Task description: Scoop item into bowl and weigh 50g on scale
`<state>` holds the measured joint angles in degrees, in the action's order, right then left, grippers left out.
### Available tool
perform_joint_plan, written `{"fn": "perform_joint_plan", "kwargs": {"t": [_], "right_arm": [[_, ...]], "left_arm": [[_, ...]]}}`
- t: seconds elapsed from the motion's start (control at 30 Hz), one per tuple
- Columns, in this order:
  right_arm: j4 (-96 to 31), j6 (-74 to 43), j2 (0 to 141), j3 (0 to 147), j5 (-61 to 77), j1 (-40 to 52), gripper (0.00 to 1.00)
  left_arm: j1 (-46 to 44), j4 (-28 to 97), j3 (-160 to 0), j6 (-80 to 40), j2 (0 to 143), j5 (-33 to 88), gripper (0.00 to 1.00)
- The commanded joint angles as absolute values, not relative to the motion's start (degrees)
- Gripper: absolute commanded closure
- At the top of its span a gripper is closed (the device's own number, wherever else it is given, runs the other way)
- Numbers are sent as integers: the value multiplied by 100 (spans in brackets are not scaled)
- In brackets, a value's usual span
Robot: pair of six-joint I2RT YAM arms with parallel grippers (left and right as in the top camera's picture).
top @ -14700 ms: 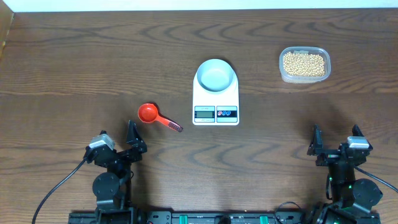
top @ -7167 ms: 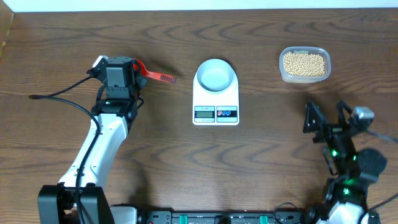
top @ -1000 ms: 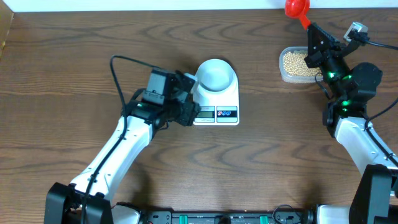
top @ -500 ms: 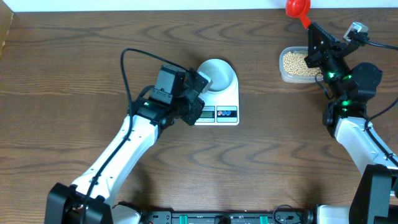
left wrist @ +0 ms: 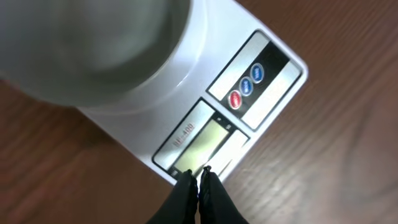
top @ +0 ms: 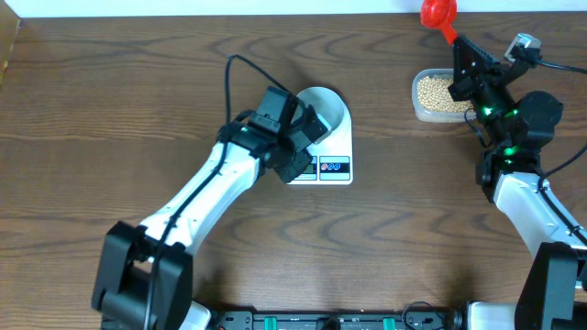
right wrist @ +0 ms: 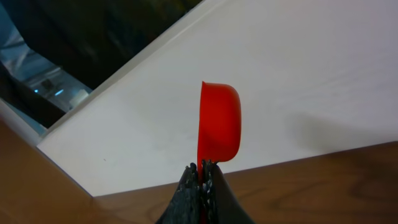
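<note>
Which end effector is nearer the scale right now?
Left. The left end effector, shut, hangs at the display edge of the scale. The right end effector holds the red scoop beyond the bean container.

You are seeing a red scoop (top: 438,11) showing against the white strip (top: 229,7) beyond the dark wooden worktop (top: 110,110), a clear plastic container (top: 448,118) sitting near its far-right corner.

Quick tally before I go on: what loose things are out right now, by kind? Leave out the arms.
scale: 1
bowl: 1
clear container of beans: 1
red scoop: 1
Total: 4
</note>
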<state>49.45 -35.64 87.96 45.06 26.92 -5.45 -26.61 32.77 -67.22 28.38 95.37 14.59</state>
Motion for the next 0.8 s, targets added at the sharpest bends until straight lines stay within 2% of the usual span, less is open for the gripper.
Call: {"fn": "perform_joint_plan", "kwargs": {"t": [0.0, 0.4, 0.43, 0.6, 0.77], "right_arm": [[4925, -3336, 8820, 4609, 2606, -558, 99], [4777, -2840, 8820, 4609, 2853, -558, 99], [4768, -2740, 8820, 4609, 2950, -558, 99], [4687, -2648, 8820, 4609, 3057, -558, 99], [4554, -2646, 8820, 4609, 3057, -558, 99]], "left_arm": [[-2818, 3293, -7057, 3531, 9972, 976, 92], [-2998, 3194, -7183, 4550, 10296, 856, 93], [-3135, 2871, -7183, 4604, 10296, 408, 93], [-3448, 2025, -7205, 4515, 10296, 333, 93], [-3588, 2582, -7411, 4515, 10291, 342, 93]]}}
